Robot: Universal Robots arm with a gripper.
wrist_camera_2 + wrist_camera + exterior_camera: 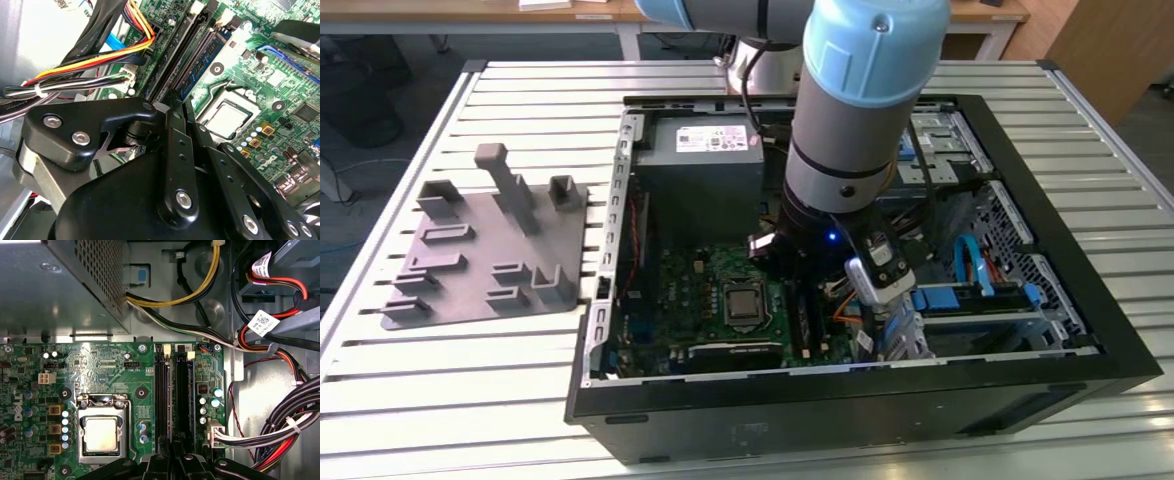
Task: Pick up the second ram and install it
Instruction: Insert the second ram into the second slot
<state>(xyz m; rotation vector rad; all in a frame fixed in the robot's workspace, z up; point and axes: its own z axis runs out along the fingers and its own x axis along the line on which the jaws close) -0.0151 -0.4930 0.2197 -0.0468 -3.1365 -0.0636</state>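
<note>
The second ram (184,400) is a thin dark stick with a bluish edge. It stands upright in the memory slot farther from the processor socket (101,432); the second wrist view shows the ram (207,57) running away from the fingertips. My gripper (175,452) is down inside the computer case, its black fingers (172,145) drawn together on the near end of the stick. In the exterior view the gripper (807,298) hangs under the arm's wrist, just above the ram (809,330) on the green motherboard. The neighbouring slot (161,400) looks dark and filled too.
The grey plastic tray (494,250) with upright posts lies on the slatted table at the exterior view's left. Inside the case (854,385) are the power supply (700,160), bundled cables (280,430) beside the slots, and blue drive latches (947,298).
</note>
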